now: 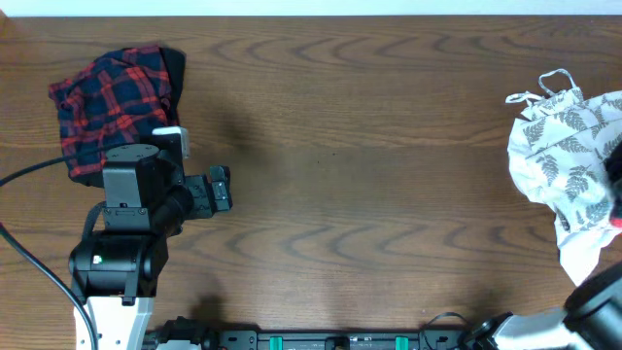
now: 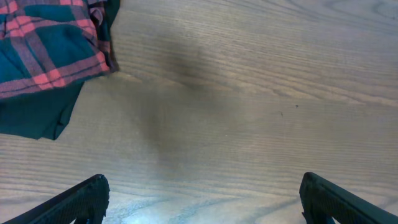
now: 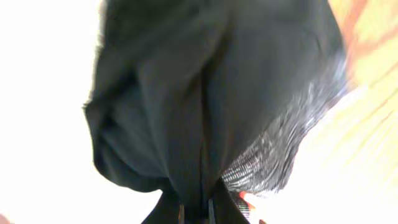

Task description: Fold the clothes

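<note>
The right claw (image 3: 196, 210), clamped on black leggings (image 3: 199, 93) by the table's (image 1: 389, 194) right edge, seems mid-pickup; next it should haul them centreward.

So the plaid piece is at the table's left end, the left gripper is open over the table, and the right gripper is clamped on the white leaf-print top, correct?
Not quite: the right wrist view shows the right gripper clamped on black fabric, not the white leaf-print top. The plaid piece and the open left gripper are as you said.
</note>
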Available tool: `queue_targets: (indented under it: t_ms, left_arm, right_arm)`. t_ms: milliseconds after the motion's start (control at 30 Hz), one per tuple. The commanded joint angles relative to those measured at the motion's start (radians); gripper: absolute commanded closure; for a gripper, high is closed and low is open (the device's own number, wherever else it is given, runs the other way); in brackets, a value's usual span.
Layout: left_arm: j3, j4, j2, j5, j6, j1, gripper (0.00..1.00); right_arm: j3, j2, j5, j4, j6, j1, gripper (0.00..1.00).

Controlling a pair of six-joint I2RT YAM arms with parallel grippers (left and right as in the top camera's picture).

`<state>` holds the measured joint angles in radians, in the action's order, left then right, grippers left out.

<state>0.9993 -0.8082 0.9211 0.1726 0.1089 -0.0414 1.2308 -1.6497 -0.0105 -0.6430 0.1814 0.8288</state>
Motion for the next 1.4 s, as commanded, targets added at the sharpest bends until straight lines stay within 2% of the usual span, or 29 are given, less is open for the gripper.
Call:
queue_targets:
  t_ms: [0,67,167,233,300,333,367,400,500,700,833,933,1100,1233,1367]
  left_arm:
    - [0.02,-0.002,0.005,-0.002,0.009,-0.005,0.02]
    - [0.02,-0.002,0.007,-0.002,0.009,-0.005,0.02]
    - [0.02,-0.003,0.008,-0.002,0.009,-0.005,0.02]
    - [0.02,-0.002,0.009,-0.002,0.009,-0.005,0.02]
    - [0.02,0.002,0.013,-0.002,0.009,-0.005,0.02]
    - [0.02,0.002,0.013,-0.002,0.009,-0.005,0.02]
    - [0.02,0.002,0.014,-0.002,0.009,-0.005,0.02]
    - [0.02,0.001,0.014,-0.002,0.009,-0.005,0.02]
    - [0.02,0.001,0.014,-0.002,0.009,-0.005,0.02]
    - [0.02,0.001,0.014,-0.002,0.009,-0.005,0.02]
    - [0.02,0.002,0.014,-0.002,0.009,-0.005,0.02]
    - [0.02,0.002,0.014,-0.002,0.009,-0.005,0.02]
    - [0.02,0.001,0.028,-0.002,0.009,-0.005,0.02]
    - [0.02,0.002,0.049,-0.002,0.01,-0.005,0.02]
    - [0.02,0.001,0.078,-0.002,0.009,-0.005,0.02]
  right_arm:
    - [0.019,0.179,-0.212,0.018,-0.019,-0.037,0.99]
    - [0.019,0.26,-0.336,0.028,-0.074,-0.072,0.99]
    - [0.019,0.367,-0.516,0.013,-0.229,-0.174,0.99]
    - [0.018,0.412,-0.533,-0.04,-0.348,-0.285,0.99]
    - [0.018,0.423,-0.453,-0.11,-0.425,-0.41,0.96]
    - [0.018,0.42,-0.368,-0.148,-0.445,-0.472,0.66]
    - [0.018,0.415,-0.27,-0.171,-0.443,-0.515,0.25]
    - [0.018,0.409,-0.142,-0.185,-0.417,-0.552,0.01]
    - [0.018,0.406,0.12,-0.165,-0.26,-0.581,0.01]
    - [0.018,0.41,0.086,-0.127,-0.249,-0.566,0.01]
    - [0.018,0.384,-0.033,-0.131,-0.251,-0.568,0.01]
    - [0.017,0.341,-0.186,-0.155,-0.308,-0.568,0.01]
    - [0.017,0.2,-0.365,-0.212,-0.317,-0.587,0.01]
    - [0.017,0.075,-0.509,-0.193,-0.305,-0.626,0.21]
    - [0.017,-0.05,-0.51,-0.092,-0.209,-0.667,0.28]
